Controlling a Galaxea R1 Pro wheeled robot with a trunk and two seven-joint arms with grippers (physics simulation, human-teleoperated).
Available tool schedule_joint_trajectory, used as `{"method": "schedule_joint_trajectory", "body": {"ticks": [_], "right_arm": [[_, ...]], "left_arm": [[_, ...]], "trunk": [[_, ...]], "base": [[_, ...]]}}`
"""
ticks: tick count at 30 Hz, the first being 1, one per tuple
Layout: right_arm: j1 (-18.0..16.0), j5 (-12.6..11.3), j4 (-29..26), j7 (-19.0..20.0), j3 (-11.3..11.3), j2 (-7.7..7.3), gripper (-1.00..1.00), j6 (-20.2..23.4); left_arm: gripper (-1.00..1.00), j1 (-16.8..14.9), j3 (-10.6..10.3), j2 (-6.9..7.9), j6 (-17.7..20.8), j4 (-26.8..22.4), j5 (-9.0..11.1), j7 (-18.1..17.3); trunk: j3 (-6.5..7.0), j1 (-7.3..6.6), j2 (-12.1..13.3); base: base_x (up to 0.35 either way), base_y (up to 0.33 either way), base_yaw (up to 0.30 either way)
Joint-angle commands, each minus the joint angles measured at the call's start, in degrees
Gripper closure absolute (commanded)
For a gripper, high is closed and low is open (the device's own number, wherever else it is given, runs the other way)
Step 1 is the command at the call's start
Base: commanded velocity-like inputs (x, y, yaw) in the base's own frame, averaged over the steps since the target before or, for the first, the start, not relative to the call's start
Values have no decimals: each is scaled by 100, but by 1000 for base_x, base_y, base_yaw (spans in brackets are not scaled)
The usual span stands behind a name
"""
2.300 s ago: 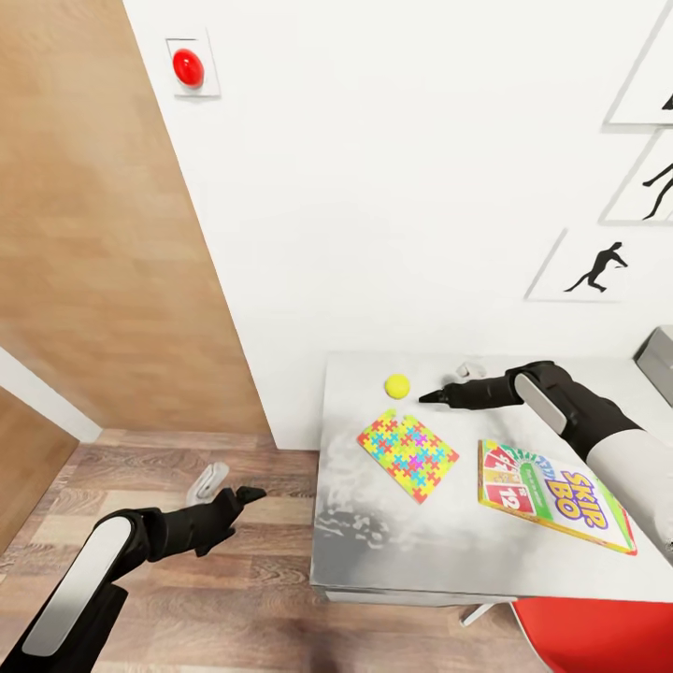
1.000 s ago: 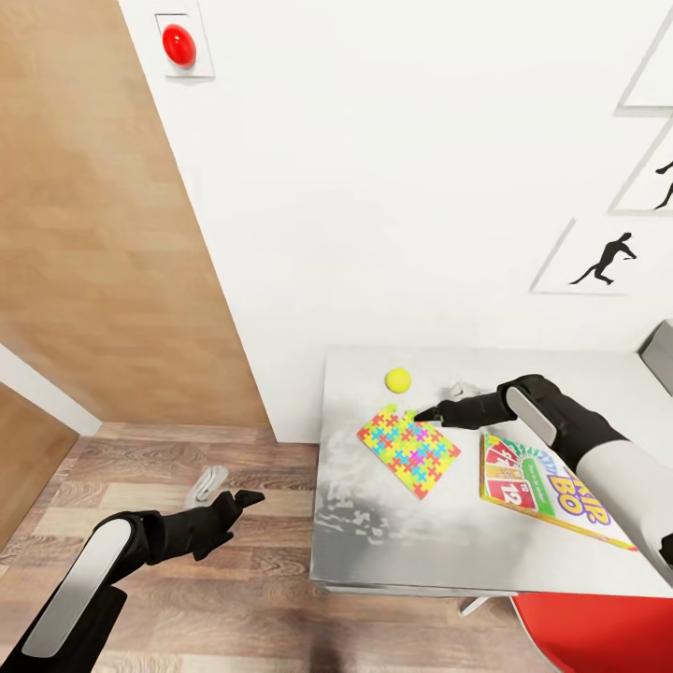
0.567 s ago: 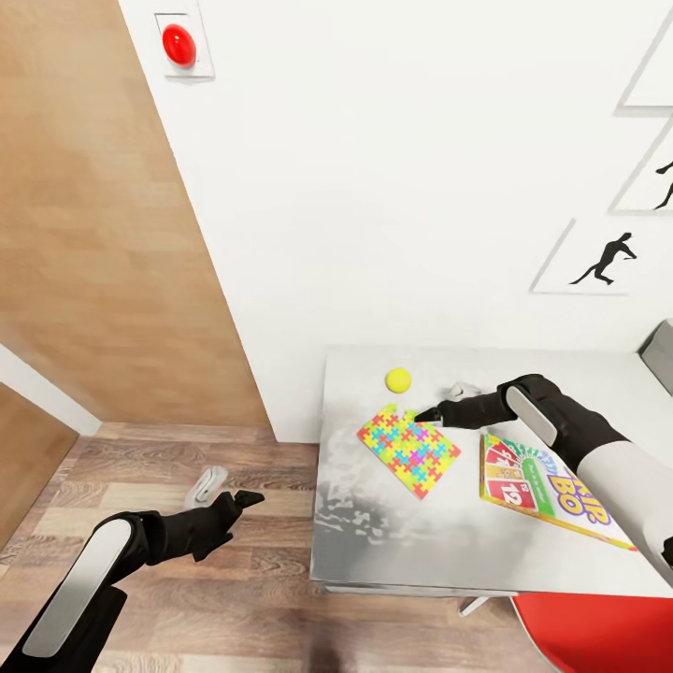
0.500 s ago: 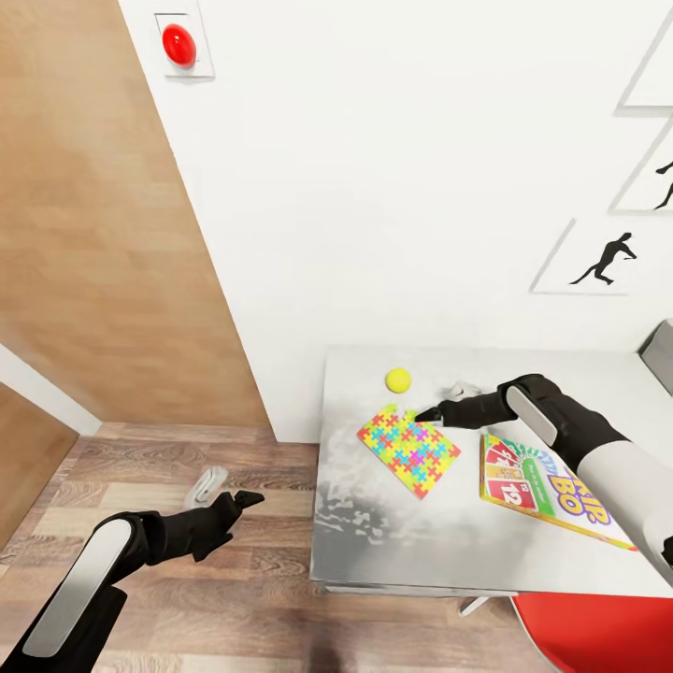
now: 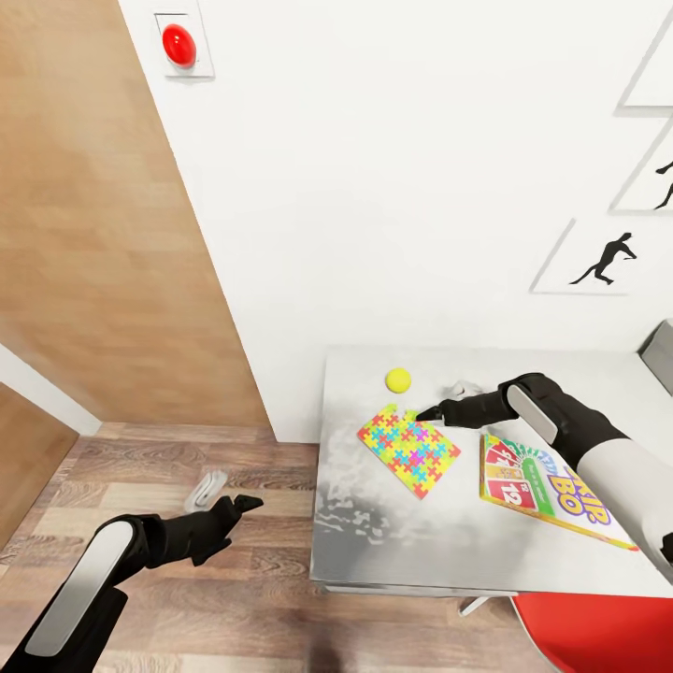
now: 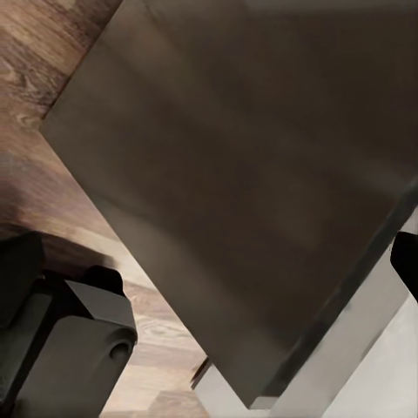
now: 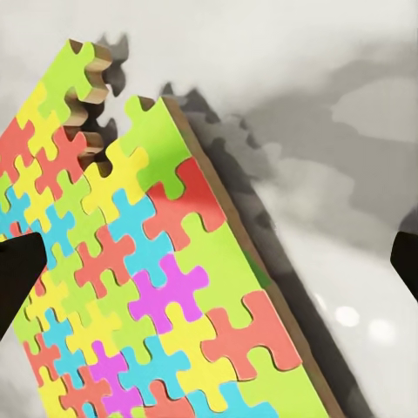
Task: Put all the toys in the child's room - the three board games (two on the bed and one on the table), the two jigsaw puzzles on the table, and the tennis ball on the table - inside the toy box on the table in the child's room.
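Right gripper (image 5: 432, 411), fingers spread, hung over jigsaw puzzle (image 5: 408, 451) at centre frame; left gripper (image 5: 245, 503), state unclear, lower left.

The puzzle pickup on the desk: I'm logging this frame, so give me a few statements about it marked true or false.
1. The right claw is at the far edge of the puzzle. True.
2. The ball rests on top of the puzzle. False: it sits apart on the table, nearer the wall.
3. The SKIP BO box lies on the table, right of the puzzle. True.
4. The left claw holds the ball. False: it is over the wood floor, beside the table.
5. The right claw's fingers are spread apart. True.
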Motion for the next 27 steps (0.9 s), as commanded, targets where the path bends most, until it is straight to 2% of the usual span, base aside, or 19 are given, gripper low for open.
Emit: {"method": "schedule_joint_trajectory", "body": {"ticks": [1,6,14,19,27], "right_arm": [[173,188,137,24,39,-5,-100,-40],[174,187,138,24,42,8,-100,-39],[175,187,141,18,43,33,-100,-39],[175,187,142,13,42,32,-100,-44],[173,194,143,6,36,28,-100,-47]], "left_arm": [[-100,-5,-6,4,-6,3,57,61],[-100,-5,-6,5,-6,26,53,52],[-100,-5,-20,3,-6,40,39,45],[-100,-5,-34,-11,-6,44,-137,35],[-100,-5,-39,-19,-6,45,-274,27]], "trunk": [[-8,3,-5],[-8,3,-5],[-8,3,-5],[-8,3,-5],[-8,3,-5]], "base": [[0,0,0],[0,0,88],[0,0,213],[-53,0,169],[-162,0,55]]}}
